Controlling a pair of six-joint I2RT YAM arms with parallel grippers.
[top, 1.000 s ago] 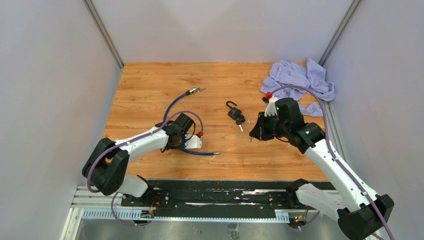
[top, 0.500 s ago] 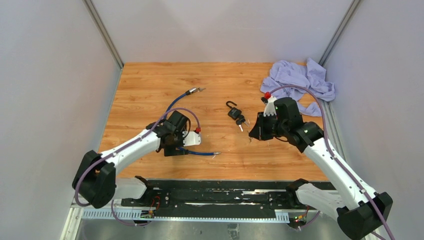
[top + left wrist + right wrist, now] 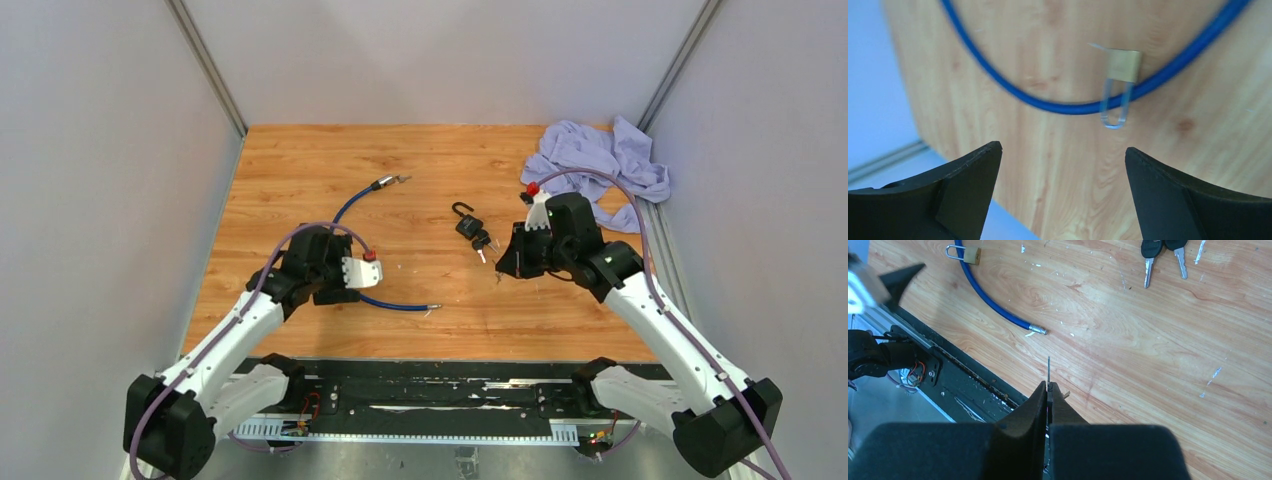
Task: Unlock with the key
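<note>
Left gripper point(image 3: 1062, 150) spread; brass padlock point(image 3: 1123, 65) at its 1 o'clock. Right gripper point(image 3: 1048, 390) pinches key point(image 3: 1048, 371). Recommend steadying the padlock body squarely.

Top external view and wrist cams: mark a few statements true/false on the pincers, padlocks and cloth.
1. The left pincer is open and empty. True.
2. The right pincer is open. False: it is shut on a thin metal key.
3. The small brass padlock lies at the blue cable on the wooden table. True.
4. The crumpled lavender cloth covers the black padlock. False: the cloth sits in the far right corner, the padlock bare mid-table.
</note>
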